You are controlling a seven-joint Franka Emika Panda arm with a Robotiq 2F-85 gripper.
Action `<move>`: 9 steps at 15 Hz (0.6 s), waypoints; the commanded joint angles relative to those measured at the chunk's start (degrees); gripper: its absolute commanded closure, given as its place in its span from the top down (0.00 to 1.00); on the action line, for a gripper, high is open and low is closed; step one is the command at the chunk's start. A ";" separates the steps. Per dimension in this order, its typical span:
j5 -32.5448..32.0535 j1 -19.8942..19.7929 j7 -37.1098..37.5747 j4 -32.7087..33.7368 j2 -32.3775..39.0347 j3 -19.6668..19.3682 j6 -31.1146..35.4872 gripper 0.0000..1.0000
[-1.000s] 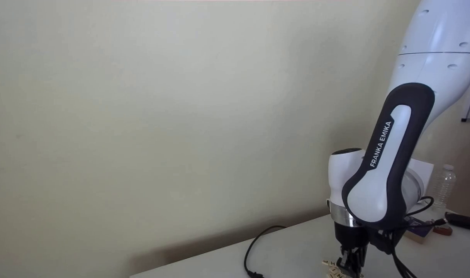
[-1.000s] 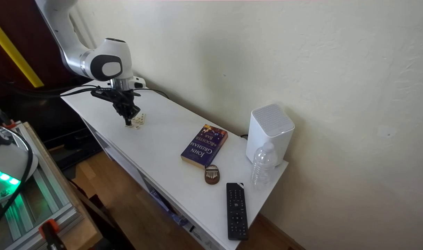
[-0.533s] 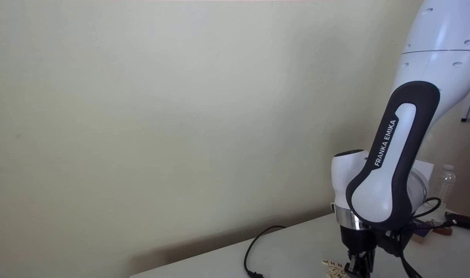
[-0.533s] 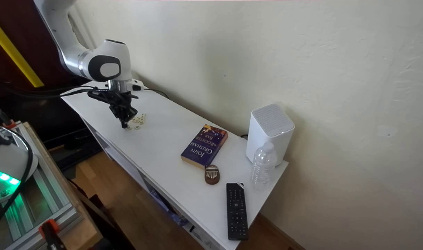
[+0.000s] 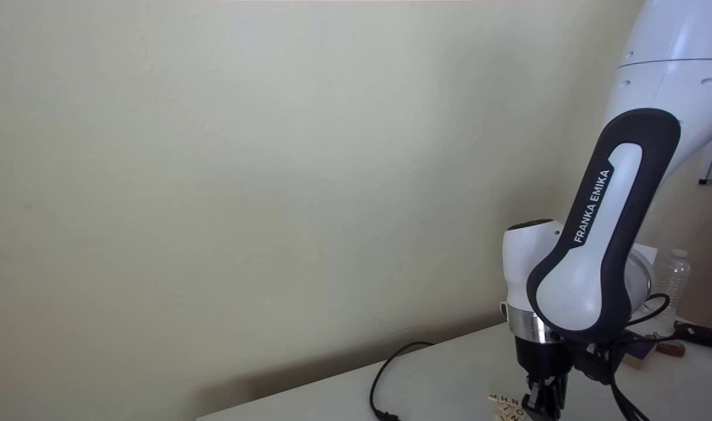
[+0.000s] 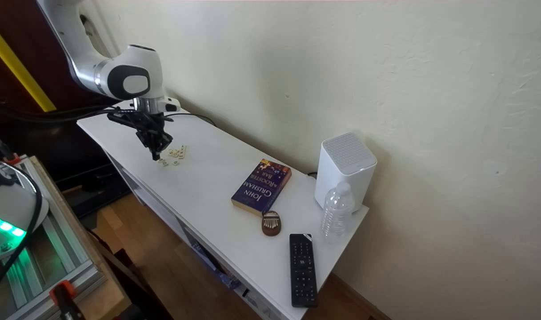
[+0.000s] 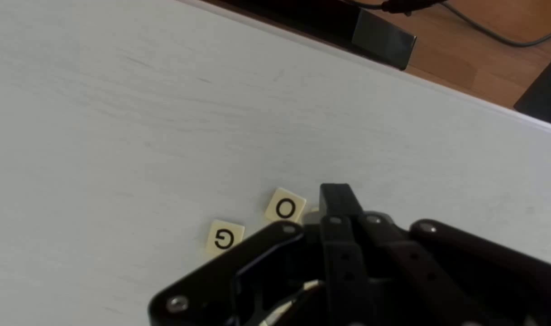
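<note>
My claw (image 7: 341,195) looks closed with nothing visible in its grip, near the "O" letter tile (image 7: 285,206) lying on the tabletop (image 7: 121,158). If I sweep sideways too low, I could scatter it and the nearby "G" tile (image 7: 225,238).

Tiles (image 6: 182,152), book (image 6: 261,186), remote (image 6: 302,270) on table (image 6: 208,173)

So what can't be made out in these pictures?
Wrist view: something pale beside the O tile, mostly behind the pincer.
In an exterior view: most tile letters, too small.
In an exterior view: tile cluster, cut by the bottom edge.
In an exterior view: part of the book, behind the arm.
</note>
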 commanded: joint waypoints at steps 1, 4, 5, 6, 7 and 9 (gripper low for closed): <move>-0.93 -0.20 -0.02 -0.81 -0.84 -0.03 0.41 0.00; -0.95 -0.23 -0.07 -0.05 -0.01 -0.13 1.41 0.00; -0.88 -0.31 -0.12 0.15 0.20 -0.05 1.83 0.00; -0.84 -0.29 -0.07 0.26 0.38 -0.04 2.38 0.00; -0.70 -0.51 -0.23 0.46 0.58 0.18 2.69 0.00; -0.37 -0.92 -0.53 0.78 0.81 0.76 2.58 0.00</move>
